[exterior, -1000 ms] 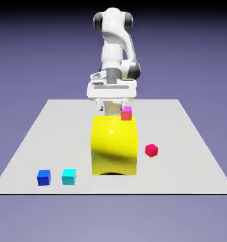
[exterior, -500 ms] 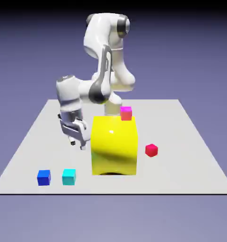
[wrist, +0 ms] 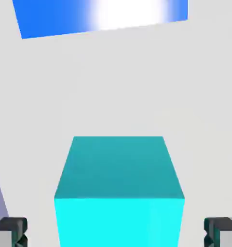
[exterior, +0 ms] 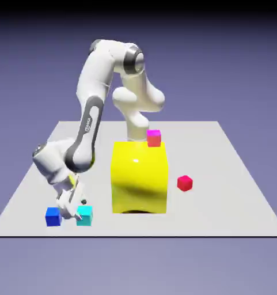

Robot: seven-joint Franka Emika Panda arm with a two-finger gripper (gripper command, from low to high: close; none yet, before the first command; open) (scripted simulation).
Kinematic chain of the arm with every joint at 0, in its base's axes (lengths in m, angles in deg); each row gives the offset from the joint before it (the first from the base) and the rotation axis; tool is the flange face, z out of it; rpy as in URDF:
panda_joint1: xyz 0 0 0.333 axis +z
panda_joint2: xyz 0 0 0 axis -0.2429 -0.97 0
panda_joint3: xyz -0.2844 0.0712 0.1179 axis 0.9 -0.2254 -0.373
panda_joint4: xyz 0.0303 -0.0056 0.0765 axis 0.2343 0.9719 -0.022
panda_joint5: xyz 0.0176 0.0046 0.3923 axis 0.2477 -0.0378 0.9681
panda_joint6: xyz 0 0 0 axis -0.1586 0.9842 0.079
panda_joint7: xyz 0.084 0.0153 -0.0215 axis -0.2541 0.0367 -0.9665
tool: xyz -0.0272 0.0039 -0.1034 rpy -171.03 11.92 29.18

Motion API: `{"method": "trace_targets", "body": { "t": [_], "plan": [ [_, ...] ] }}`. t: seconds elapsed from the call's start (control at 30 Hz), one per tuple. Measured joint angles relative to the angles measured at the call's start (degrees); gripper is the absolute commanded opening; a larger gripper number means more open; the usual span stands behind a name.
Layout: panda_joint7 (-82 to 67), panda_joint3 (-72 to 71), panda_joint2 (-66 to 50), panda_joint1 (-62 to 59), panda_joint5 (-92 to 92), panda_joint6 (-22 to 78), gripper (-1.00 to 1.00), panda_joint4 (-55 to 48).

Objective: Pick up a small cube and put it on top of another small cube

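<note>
The small cyan cube (exterior: 84, 215) rests on the table near the front, towards the exterior view's left. My gripper (exterior: 75, 213) has come down around it. In the hand view the cyan cube (wrist: 117, 188) fills the space between the two grey fingertips (wrist: 11, 231), with a gap of bare table on each side, so the gripper (wrist: 116, 232) is open and touches nothing. The other small cube, pink-magenta (exterior: 154, 137), sits on the back right corner of the big yellow block (exterior: 139, 178).
A dark blue cube (exterior: 53, 216) lies close beside the cyan one, on the exterior view's left, and shows at the top of the hand view (wrist: 103, 17). A red cube (exterior: 185, 183) lies right of the yellow block. The grey table (exterior: 221, 213) ends just in front.
The arm swung from behind the yellow block to the exterior view's left and down to the cyan cube. The fingers are still open around it.
</note>
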Motion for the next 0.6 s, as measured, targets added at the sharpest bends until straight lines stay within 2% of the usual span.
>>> {"method": "trace_targets", "body": {
  "t": [0.2,0.6],
  "plan": [
    [3.1,2.0,9.1,1.5,-8.6,6.3,-1.00,1.0],
    [-14.6,-7.6,34.0,11.9,-30.1,19.5,-1.00,7.3]
  ]
}}
